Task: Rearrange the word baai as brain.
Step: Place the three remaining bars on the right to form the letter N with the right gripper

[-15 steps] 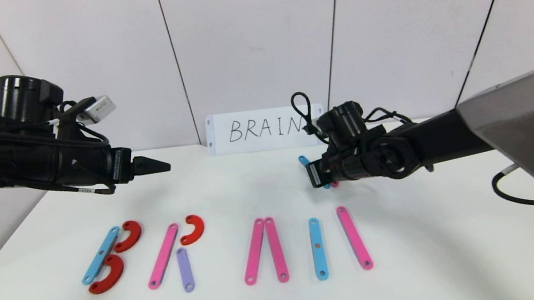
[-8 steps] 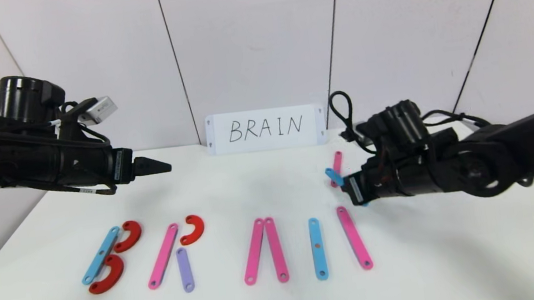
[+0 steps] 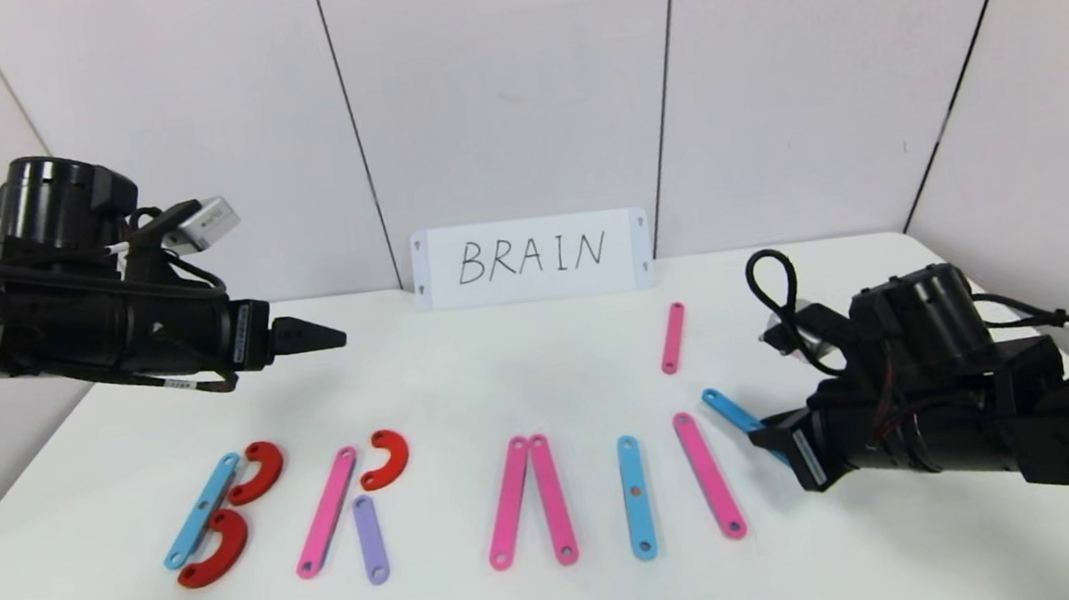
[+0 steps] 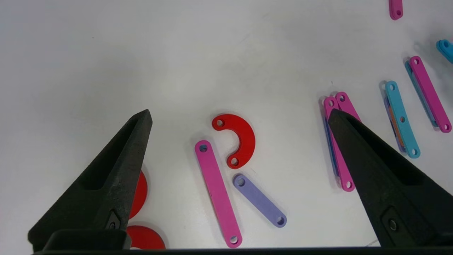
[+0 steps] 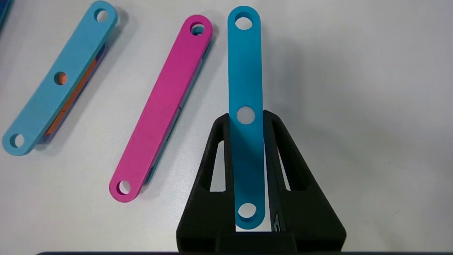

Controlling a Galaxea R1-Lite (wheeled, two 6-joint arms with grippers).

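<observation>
Right gripper (image 3: 780,444) clamped 1 blue bar (image 5: 245,88) near the table's (image 3: 523,372) right edge, beside the pink bar (image 3: 711,487). Left gripper (image 4: 240,117) was spread wide over the left side.

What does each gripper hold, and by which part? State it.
The right gripper is shut on a blue bar, gripping its long edges from the middle hole to one end; the other end sticks out. The left gripper is open and holds nothing.
</observation>
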